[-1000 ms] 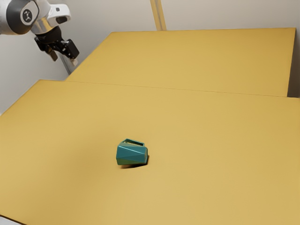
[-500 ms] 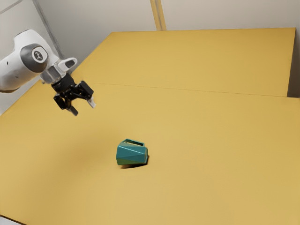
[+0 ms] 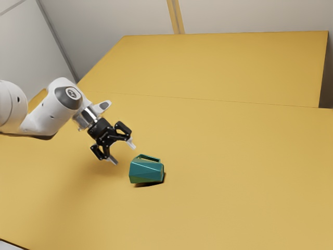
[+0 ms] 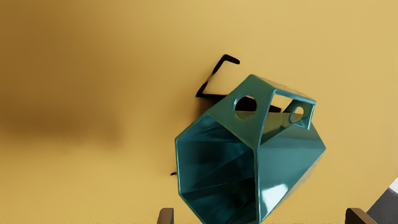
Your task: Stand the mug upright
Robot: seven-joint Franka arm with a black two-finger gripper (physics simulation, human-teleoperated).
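Observation:
A teal faceted mug (image 3: 146,171) lies on its side on the yellow table, its handle raised toward the table's far side. Just off the mug's end nearest the arm, my gripper (image 3: 124,154) hangs above the table, open and apart from it. In the wrist view the mug (image 4: 289,155) turns its hollow mouth partly toward the camera, and the handle has round holes in it. The two fingertips of my gripper (image 4: 259,216) stand wide apart there, with nothing held between them.
The yellow table (image 3: 234,172) carries the mug, and a second yellow surface (image 3: 223,67) adjoins it at the back. Pale walls (image 3: 114,26) rise behind. The arm reaches in from the exterior view's left.
From the upper left of the exterior view, my gripper has come down and across to beside the mug, staying open. The mug has kept its place and pose.

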